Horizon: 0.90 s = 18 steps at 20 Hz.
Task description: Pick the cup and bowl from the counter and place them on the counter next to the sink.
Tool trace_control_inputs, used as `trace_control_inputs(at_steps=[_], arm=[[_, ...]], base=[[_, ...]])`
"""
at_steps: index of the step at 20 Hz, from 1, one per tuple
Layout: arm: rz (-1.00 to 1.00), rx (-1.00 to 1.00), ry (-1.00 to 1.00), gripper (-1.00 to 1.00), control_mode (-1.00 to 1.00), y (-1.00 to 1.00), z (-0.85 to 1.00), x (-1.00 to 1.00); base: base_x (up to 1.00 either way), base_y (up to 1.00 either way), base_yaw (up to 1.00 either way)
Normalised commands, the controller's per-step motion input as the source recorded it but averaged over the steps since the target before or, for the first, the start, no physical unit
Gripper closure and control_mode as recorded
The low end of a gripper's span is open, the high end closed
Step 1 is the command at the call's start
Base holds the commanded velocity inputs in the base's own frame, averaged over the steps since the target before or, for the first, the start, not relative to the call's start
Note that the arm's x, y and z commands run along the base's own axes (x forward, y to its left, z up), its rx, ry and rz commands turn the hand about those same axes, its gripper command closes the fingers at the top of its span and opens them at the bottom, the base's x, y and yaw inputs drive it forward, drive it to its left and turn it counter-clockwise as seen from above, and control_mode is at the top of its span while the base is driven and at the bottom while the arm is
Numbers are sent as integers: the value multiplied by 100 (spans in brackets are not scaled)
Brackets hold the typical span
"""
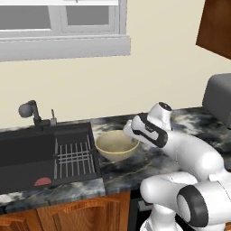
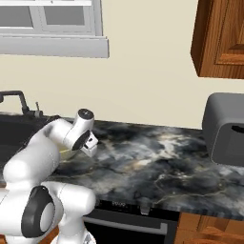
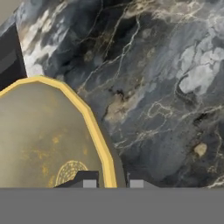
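Note:
The bowl (image 1: 116,145), wide, olive-tan with a paler rim, is on the black marble counter (image 1: 149,164) just right of the sink (image 1: 31,158). My gripper (image 3: 113,183) is shut on the bowl's right rim, one fingertip inside the bowl (image 3: 39,140) and one outside over the counter (image 3: 166,87). In the right base view the gripper (image 2: 90,148) points down at the counter (image 2: 157,157), and a sliver of the bowl (image 2: 66,153) shows behind the arm. I cannot tell whether the bowl rests on the counter or hangs just above it. The cup is out of view.
The sink holds a wire rack (image 1: 74,158) and a red thing (image 1: 43,182); a dark faucet (image 1: 29,110) stands behind it. A grey appliance (image 2: 224,128) sits at the counter's far right under a wooden wall cabinet (image 2: 221,38).

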Motion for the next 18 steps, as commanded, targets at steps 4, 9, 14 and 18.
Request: trace_control_inputs(at_steps=[4, 9, 14, 18], arm=[[-3, 0, 9, 100, -100, 14, -14, 52], [-4, 0, 2, 100, -100, 25, -21, 36], [-3, 0, 0, 100, -100, 23, -30, 3], [-2, 0, 0, 100, -100, 16, -40, 0]], base=[[0, 0, 0], [0, 0, 0], [0, 0, 0], [0, 0, 0]])
